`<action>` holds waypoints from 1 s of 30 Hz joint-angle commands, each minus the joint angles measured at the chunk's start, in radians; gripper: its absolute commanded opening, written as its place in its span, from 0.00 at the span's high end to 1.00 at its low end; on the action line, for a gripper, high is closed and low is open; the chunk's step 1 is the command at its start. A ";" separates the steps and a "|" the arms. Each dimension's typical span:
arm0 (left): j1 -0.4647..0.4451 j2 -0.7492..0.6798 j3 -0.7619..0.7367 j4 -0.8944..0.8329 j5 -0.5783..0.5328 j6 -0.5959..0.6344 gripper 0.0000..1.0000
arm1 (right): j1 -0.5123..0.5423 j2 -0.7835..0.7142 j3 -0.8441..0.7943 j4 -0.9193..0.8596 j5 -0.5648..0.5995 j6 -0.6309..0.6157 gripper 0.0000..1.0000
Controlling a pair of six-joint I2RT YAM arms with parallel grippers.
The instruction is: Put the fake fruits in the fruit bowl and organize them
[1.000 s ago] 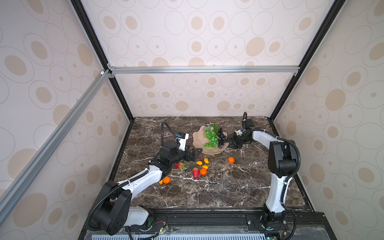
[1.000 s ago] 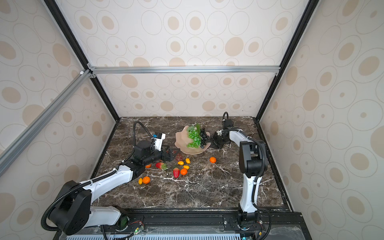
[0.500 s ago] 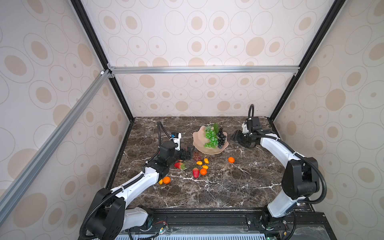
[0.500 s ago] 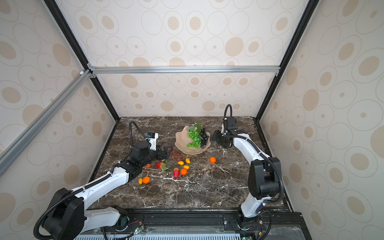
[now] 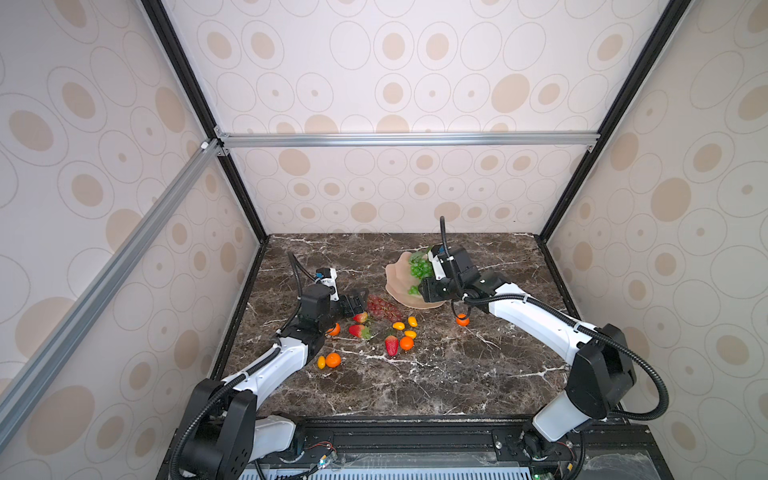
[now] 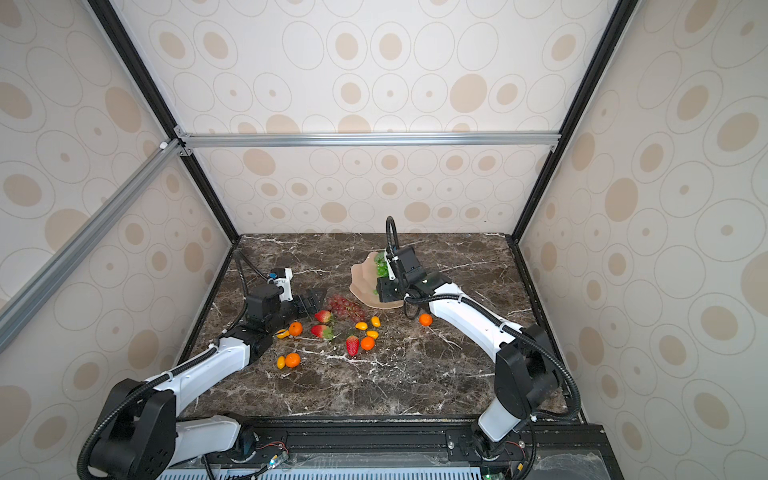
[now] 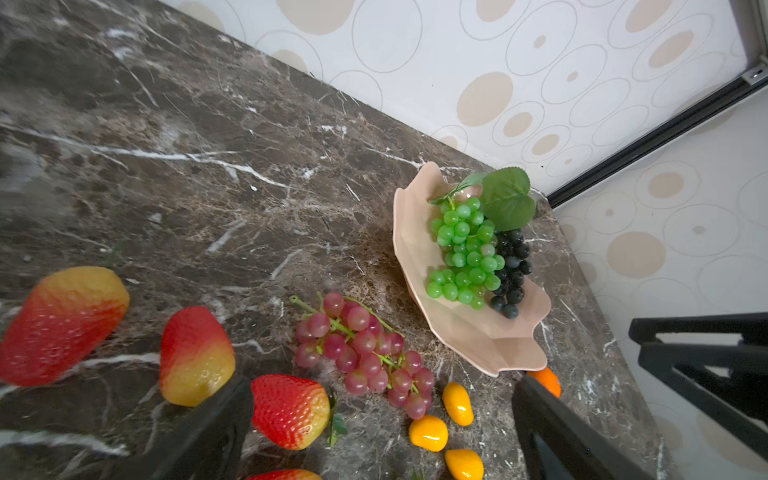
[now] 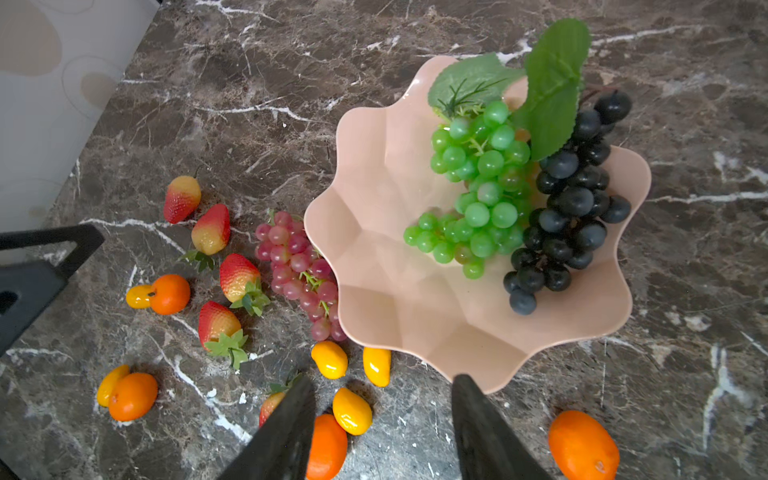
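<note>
the coming move, as i judge it, is the left gripper (image 5: pixel 356 300) taking the red grapes (image 5: pixel 383 308). in a top view the bunch lies at 3 o'clock from the jaws, just beside them; i cannot tell whether the tips touch it. its long axis runs from 10 to 4 o'clock, stem end toward 10, so it lies slanted across the gripper's line of reach. the bowl (image 5: pixel 395 280) sits just past the bunch at about 1 o'clock, its rim overhanging the far grapes in the right wrist view.

the left arm is the nearer one. the right gripper (image 8: pixel 382 399) hangs over the bowl's near rim, above the table (image 5: pixel 415 374), with loose fruit below it.

jaws: the left ones are spread about as wide as they go and carry nothing. the left wrist view shows the bunch ahead, within the span of the two fingers, with a strawberry (image 7: pixel 289 409) just inside one finger (it could get caught when they close). the right jaws stand partly apart, nothing between them.

green grapes (image 8: pixel 478 187) and black grapes (image 8: pixel 569 208) already lie in the bowl, on its far half. the strawberries, tangerines and yellow ovals are on the table, from 6 to 9 o'clock of the bowl, except one tangerine at between 4 and 5.
</note>
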 commanded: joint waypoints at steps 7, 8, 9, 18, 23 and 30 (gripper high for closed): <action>0.019 0.208 0.191 -0.115 -0.019 -0.137 0.29 | 0.162 -0.113 -0.088 0.123 0.191 -0.064 0.45; 0.019 0.217 0.201 -0.117 -0.025 -0.144 0.33 | 0.164 -0.114 -0.089 0.119 0.195 -0.061 0.45; 0.021 0.227 0.212 -0.121 -0.028 -0.151 0.36 | 0.164 -0.114 -0.090 0.114 0.197 -0.060 0.45; 0.022 0.383 0.356 -0.252 -0.042 -0.170 0.49 | 0.167 -0.136 -0.133 0.105 0.219 -0.037 0.45; 0.028 0.458 0.409 -0.300 -0.040 -0.178 0.55 | 0.171 -0.179 -0.165 0.111 0.227 -0.041 0.45; 0.035 0.545 0.440 -0.264 -0.015 -0.226 0.67 | 0.173 -0.218 -0.198 0.108 0.238 -0.035 0.45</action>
